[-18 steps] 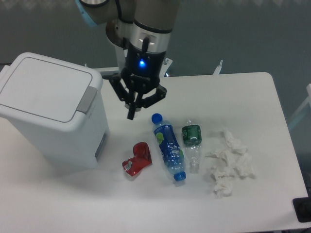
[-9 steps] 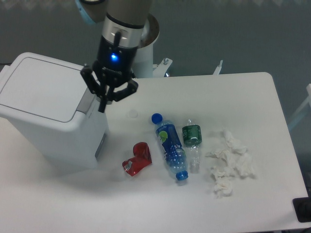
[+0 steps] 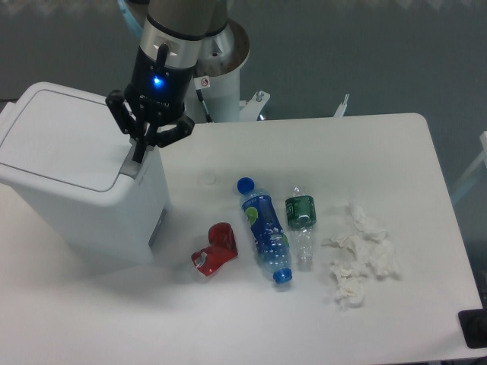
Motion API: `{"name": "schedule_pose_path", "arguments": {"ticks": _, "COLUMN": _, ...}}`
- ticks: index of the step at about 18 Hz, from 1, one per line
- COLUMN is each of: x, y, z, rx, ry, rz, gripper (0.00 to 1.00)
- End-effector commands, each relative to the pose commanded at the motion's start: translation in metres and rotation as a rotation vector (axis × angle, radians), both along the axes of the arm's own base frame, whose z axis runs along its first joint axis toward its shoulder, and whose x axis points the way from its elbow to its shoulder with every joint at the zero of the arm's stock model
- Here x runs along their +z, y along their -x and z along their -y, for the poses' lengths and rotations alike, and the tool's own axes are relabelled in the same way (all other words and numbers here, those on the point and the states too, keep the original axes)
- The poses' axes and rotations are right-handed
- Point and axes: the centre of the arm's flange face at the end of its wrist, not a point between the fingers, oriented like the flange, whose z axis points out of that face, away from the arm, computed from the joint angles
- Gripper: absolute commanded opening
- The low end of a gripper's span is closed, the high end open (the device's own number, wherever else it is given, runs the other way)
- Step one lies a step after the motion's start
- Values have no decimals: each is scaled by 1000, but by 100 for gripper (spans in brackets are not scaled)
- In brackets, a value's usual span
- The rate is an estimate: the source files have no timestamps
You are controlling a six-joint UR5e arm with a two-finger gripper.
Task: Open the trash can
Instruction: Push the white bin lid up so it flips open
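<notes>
The trash can (image 3: 72, 171) is a large white boxy bin at the table's left side, its flat lid lying down shut. Its grey push-button latch (image 3: 134, 164) sits at the lid's right edge, mostly covered by my fingers. My gripper (image 3: 139, 155) hangs straight over that latch with its fingers drawn together into one point, and the tip is at or touching the button. Nothing is held between the fingers.
On the white table (image 3: 342, 152) lie a crushed red can (image 3: 214, 249), a blue bottle (image 3: 264, 229), a clear bottle with a green label (image 3: 301, 223) and crumpled white tissues (image 3: 358, 255). The robot's base column (image 3: 224, 68) stands behind the table.
The gripper has travelled left from above the table, beside the blue bottle's cap, to the bin's right edge and now sits over the grey latch. The lid stays down.
</notes>
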Motion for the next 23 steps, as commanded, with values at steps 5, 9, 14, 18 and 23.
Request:
{"name": "schedule_pose_path", "arguments": {"ticks": 5, "x": -10, "y": -2, "z": 1, "rx": -1, "ry": 17, "rz": 14, "gripper": 0}}
{"name": "schedule_pose_path", "arguments": {"ticks": 9, "x": -10, "y": -3, "z": 1, "rx": -2, "ry": 18, "rz": 13, "gripper": 0}}
{"name": "schedule_pose_path", "arguments": {"ticks": 14, "x": -11, "y": -1, "z": 1, "rx": -1, "ry": 18, "rz": 13, "gripper": 0}}
{"name": "schedule_pose_path", "arguments": {"ticks": 18, "x": -11, "y": -1, "z": 1, "rx": -2, "ry": 17, "rz": 12, "gripper": 0}}
{"name": "schedule_pose_path", "arguments": {"ticks": 23, "x": -11, "y": 1, "z": 1, "rx": -1, "ry": 16, "rz": 12, "gripper": 0}}
